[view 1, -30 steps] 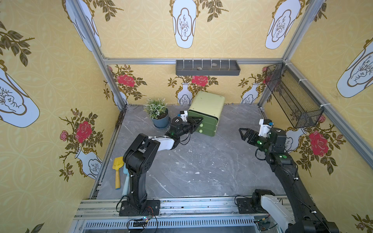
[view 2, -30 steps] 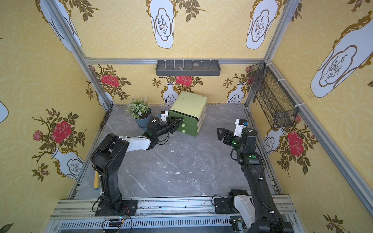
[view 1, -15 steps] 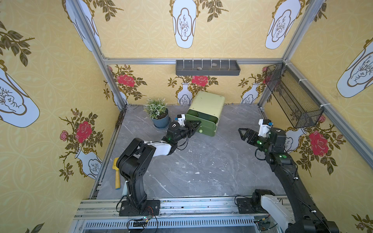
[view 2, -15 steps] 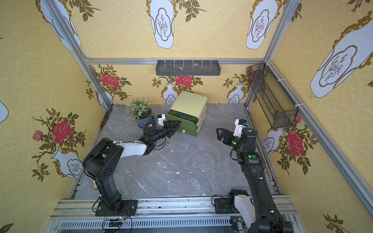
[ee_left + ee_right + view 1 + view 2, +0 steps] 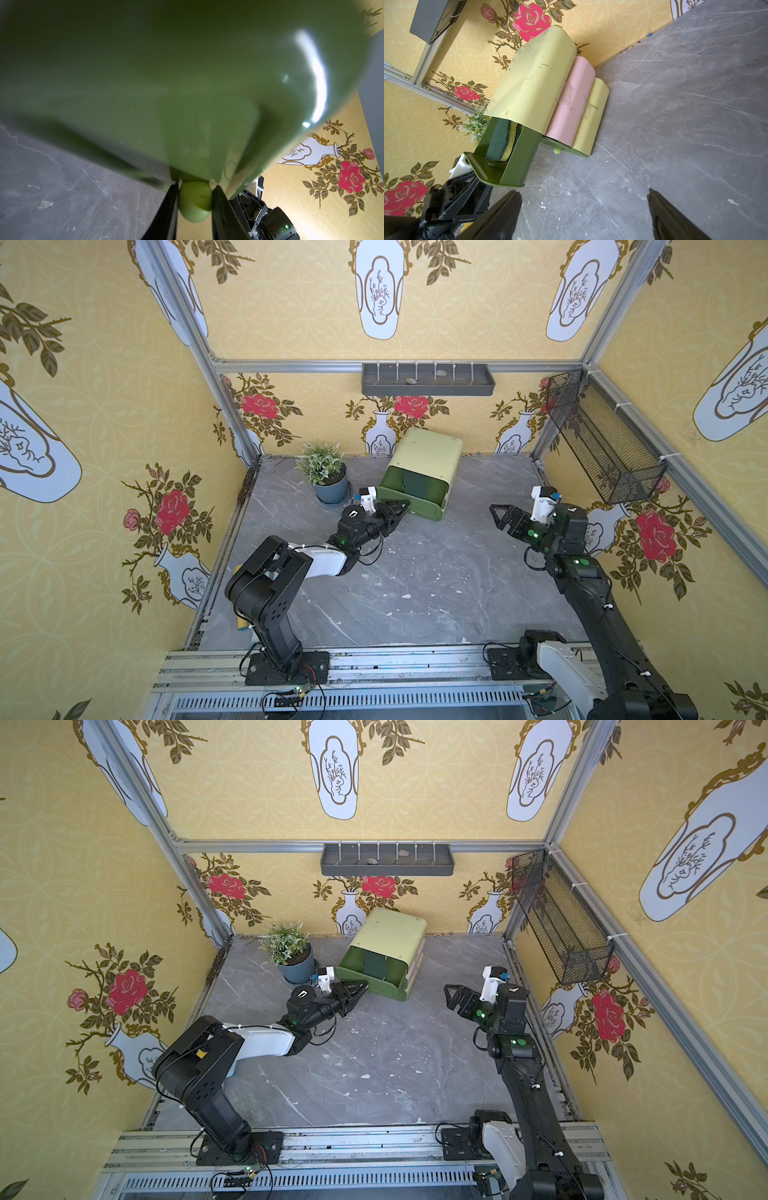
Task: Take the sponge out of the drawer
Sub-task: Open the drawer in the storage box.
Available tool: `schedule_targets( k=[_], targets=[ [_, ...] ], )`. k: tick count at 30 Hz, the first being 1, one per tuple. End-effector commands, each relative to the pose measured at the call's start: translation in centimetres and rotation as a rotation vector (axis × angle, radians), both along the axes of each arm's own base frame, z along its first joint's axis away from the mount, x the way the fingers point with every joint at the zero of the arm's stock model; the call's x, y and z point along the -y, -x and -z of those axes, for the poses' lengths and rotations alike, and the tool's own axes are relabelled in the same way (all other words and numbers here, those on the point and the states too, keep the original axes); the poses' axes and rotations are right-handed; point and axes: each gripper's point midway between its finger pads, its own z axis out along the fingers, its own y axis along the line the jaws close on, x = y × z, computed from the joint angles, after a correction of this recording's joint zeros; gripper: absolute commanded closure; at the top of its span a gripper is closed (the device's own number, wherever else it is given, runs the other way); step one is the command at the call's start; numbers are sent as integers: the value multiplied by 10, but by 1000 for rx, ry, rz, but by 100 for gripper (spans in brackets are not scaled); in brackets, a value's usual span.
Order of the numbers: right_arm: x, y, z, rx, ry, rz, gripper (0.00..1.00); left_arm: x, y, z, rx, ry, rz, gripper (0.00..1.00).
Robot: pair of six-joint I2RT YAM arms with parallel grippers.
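We saw the left pincer (image 5: 195,187) closed on the round knob (image 5: 194,205) of the top drawer (image 5: 517,164), which stood drawn out of the cabinet (image 5: 428,456), while the right pincer (image 5: 583,193) hung wide open and empty over the worktop (image 5: 415,572), well apart. The sponge (image 5: 501,140) lay flat inside that drawer, its long axis seemingly running front to back. Though the left arm was nearer, we judged the free right one must reach leftward and come down from above.
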Motion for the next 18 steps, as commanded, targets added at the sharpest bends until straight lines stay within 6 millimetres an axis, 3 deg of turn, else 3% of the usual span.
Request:
schedule_targets(
  k=[1,18],
  targets=[
    [-2,-3,-7,33,-9,-11,2,-4,5,-10,55,14,-19,90],
    [-5,-1,-5,24,-24,-22,2,-15,34,9,40,-36,-36,90]
  ],
)
